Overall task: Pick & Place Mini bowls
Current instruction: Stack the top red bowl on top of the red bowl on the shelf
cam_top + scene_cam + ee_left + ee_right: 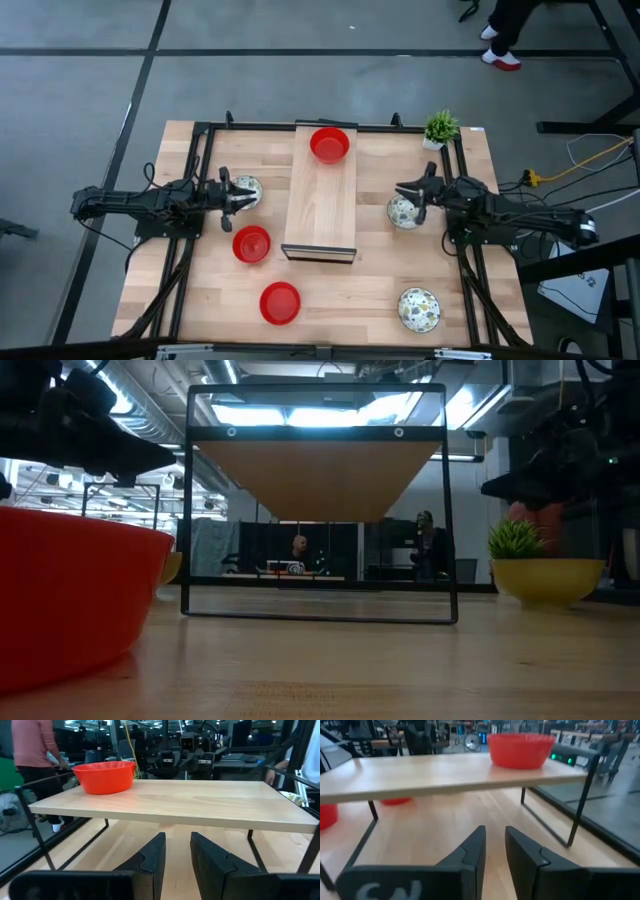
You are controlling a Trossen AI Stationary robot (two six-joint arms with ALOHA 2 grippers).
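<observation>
Three red mini bowls show in the high view: one on the far end of the raised wooden shelf (329,145), two on the table (251,244) (280,302). Three patterned white bowls rest on the table (247,191) (402,212) (419,308). My left gripper (228,193) (177,851) hovers by the left patterned bowl, fingers level and pointing at the shelf. It is open by a narrow gap and holds nothing. My right gripper (413,193) (494,846) mirrors it over the right patterned bowl, also narrowly open and holding nothing. Both wrist views see the red bowl on the shelf (104,776) (521,750).
The shelf (322,200) stands on thin black legs (254,851) mid-table, with room beneath it. A small potted plant (440,128) (545,565) sits at the far right corner. Black frame rails (196,180) run along both table sides. A person stands beyond the far edge (500,40).
</observation>
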